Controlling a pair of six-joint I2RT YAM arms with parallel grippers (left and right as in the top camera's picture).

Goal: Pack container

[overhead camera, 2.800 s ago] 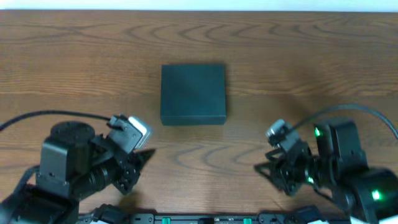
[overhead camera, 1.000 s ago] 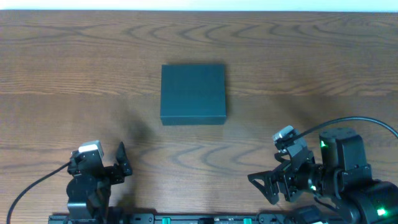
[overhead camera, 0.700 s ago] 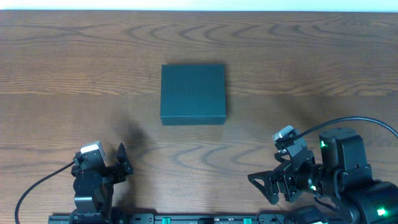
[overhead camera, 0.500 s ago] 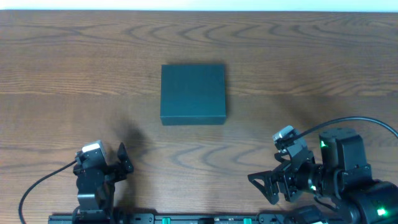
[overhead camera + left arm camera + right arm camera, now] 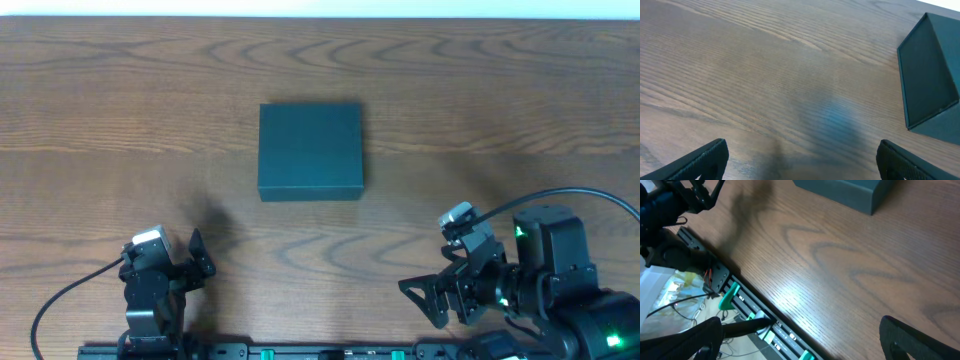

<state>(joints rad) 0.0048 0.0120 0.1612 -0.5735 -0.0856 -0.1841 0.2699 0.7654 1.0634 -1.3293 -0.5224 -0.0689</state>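
The container (image 5: 310, 150) is a dark, roughly square box lying shut near the middle of the wooden table (image 5: 500, 90). Its near corner shows at the right edge of the left wrist view (image 5: 930, 85) and its side at the top of the right wrist view (image 5: 850, 190). My left gripper (image 5: 178, 262) (image 5: 802, 155) sits at the front left edge, open, with only bare wood between its fingers. My right gripper (image 5: 425, 302) (image 5: 800, 332) hangs open at the front right, pointing left over the table's front edge. Both are well short of the container.
A black rail with green clips (image 5: 750, 315) runs along the table's front edge. Beyond that edge lie cables and a clear bag on the floor (image 5: 670, 295). The left arm (image 5: 670, 205) shows at the top left of the right wrist view.
Both arms have drawn back a little, near the front edge; over the last second the left arm only settled slightly. The container has not moved and both grippers stay open.
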